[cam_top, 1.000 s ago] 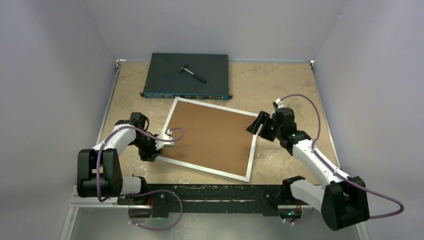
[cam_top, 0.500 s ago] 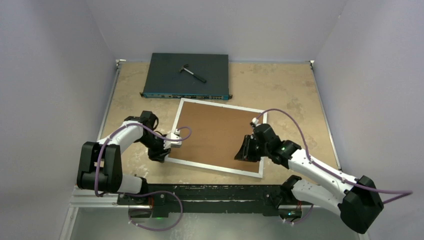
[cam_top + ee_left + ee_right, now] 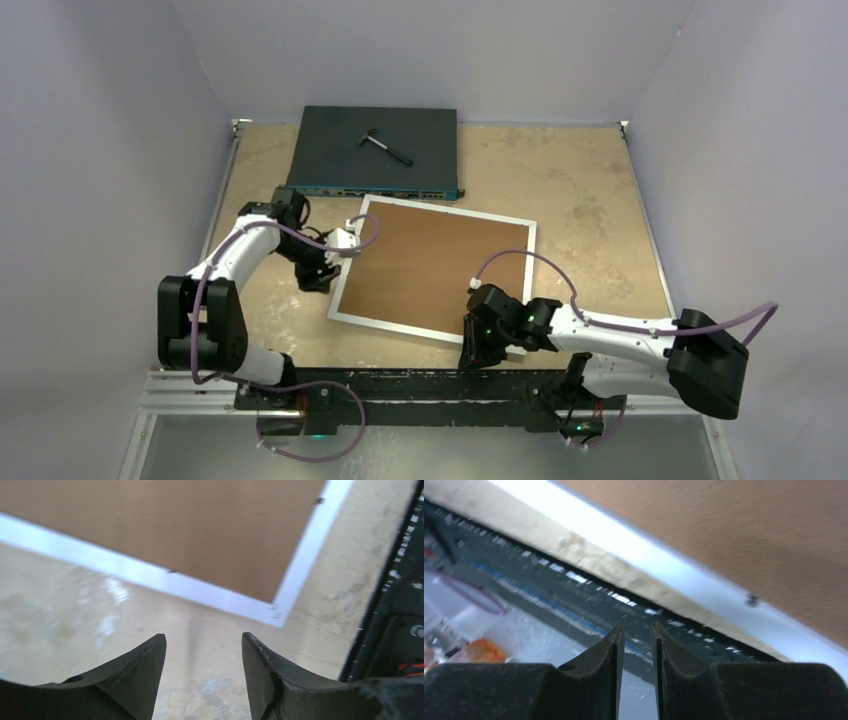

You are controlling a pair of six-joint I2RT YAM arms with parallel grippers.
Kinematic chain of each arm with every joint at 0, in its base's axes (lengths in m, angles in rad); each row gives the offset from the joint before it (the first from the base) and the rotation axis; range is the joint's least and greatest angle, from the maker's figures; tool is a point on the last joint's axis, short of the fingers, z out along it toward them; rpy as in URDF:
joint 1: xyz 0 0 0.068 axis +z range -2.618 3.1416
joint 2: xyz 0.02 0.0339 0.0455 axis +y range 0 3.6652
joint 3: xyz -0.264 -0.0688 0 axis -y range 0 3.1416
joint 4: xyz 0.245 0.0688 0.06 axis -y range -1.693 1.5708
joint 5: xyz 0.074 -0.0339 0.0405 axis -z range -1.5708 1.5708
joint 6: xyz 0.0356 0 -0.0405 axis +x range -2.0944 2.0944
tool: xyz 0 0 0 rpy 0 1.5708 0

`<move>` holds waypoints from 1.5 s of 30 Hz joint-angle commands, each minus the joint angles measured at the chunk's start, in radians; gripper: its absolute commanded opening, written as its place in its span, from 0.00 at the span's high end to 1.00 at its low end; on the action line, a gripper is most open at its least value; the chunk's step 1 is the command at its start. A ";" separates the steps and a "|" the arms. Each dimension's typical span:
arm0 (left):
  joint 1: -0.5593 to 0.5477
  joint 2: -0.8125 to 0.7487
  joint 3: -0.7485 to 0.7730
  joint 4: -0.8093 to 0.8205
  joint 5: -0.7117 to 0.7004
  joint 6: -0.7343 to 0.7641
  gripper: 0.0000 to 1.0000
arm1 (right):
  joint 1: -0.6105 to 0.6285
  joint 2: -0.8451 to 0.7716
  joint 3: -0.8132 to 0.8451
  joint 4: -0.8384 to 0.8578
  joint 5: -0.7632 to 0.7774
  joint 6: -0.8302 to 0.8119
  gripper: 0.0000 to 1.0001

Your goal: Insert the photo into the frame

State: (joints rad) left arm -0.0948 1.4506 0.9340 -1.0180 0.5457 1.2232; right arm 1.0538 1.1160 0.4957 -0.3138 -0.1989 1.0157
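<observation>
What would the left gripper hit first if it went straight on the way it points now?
Most likely the bare table, just short of the frame and its white border near the corner. The left gripper is open and tilted down at that patch, though depth is hard to judge.

Beige table (image 3: 580, 190) — frame (image 3: 450, 211) flat, switch box (image 3: 372, 150) behind.

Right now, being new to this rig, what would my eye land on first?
A large white-bordered picture frame lies mid-table, brown backing board up, left gripper beside its left edge, right gripper at its near-right corner. Behind it, a small hammer-like tool rests on a dark flat network switch box.
</observation>
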 commanded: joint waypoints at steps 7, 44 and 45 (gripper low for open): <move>0.037 0.121 0.010 0.555 -0.196 -0.239 0.48 | -0.055 -0.136 -0.016 -0.182 0.346 0.278 0.68; -0.113 0.086 -0.084 0.425 -0.093 -0.174 0.54 | -0.162 -0.123 0.000 -0.263 0.547 0.333 0.99; -0.119 0.085 -0.085 0.414 -0.082 -0.166 0.53 | -0.163 -0.153 -0.014 -0.246 0.562 0.358 0.99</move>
State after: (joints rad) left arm -0.1894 1.5776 0.8642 -0.5243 0.3664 1.0149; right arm 0.9115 1.0672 0.5026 -0.5175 0.1410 1.1591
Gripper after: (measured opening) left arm 0.460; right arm 0.008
